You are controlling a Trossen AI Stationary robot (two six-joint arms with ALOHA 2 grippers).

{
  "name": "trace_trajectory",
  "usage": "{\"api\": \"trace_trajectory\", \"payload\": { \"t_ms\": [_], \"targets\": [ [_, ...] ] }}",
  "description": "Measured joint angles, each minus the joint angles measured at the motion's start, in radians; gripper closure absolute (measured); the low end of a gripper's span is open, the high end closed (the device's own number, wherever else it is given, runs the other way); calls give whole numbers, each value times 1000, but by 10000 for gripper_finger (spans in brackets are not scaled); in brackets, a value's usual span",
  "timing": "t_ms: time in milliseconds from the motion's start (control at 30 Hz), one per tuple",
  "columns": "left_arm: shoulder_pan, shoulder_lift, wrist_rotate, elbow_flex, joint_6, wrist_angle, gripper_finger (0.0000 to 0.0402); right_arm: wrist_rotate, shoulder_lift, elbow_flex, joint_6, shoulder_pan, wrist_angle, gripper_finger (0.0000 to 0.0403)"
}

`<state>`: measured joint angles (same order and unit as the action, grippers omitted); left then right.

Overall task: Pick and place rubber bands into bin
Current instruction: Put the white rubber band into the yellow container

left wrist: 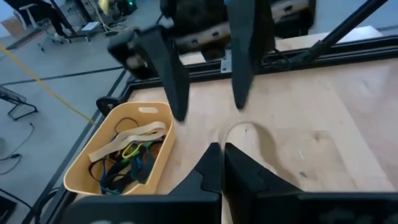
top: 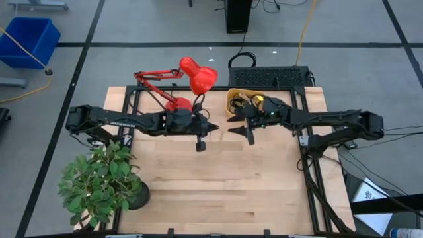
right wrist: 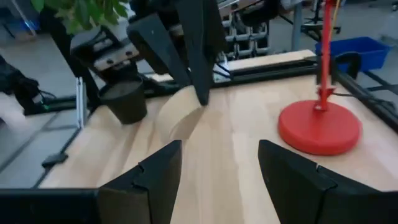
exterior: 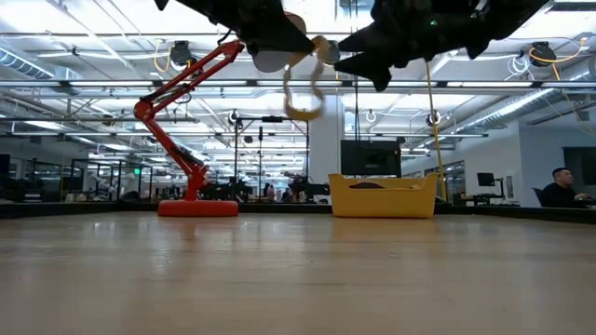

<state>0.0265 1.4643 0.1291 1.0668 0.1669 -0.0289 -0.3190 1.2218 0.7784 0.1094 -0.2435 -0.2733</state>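
Both arms hang above the wooden table, their tips facing each other near the middle of its far half. The left gripper has its fingers pressed together, pinching a tan rubber band that dangles below it as a loose loop, well clear of the tabletop in the low view. In the left wrist view the same band shows as a pale curve just past the closed fingertips; the right wrist view shows it hanging under the left arm's fingers.

The right gripper faces it, just beside it, with its fingers partly open and nothing between them; the right wrist view shows the two dark fingers set well apart with bare wood between.

The bin, a small orange-yellow tray, sits on the far part of the table, partly under the right arm's wrist. In the left wrist view its inside holds a tangle of rubber bands in tan, black, blue and yellow-green.

A red desk lamp stands on its round base just beside the left arm, and a potted plant sits at the near left corner of the table
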Motion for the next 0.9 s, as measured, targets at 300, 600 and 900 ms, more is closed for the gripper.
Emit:
{"api": "trace_trajectory", "payload": {
  "t_ms": [300, 600, 900],
  "targets": [
    [14, 0, 14, 0, 35, -3, 396, -74, 142, 0, 89, 76, -202, 197],
    [20, 0, 10, 0, 38, -33, 395, 16, 206, 0, 91, 102, -285, 212],
    [18, 0, 3, 0, 32, -28, 394, 53, 206, 0, 89, 102, -322, 257]
  ]
}}
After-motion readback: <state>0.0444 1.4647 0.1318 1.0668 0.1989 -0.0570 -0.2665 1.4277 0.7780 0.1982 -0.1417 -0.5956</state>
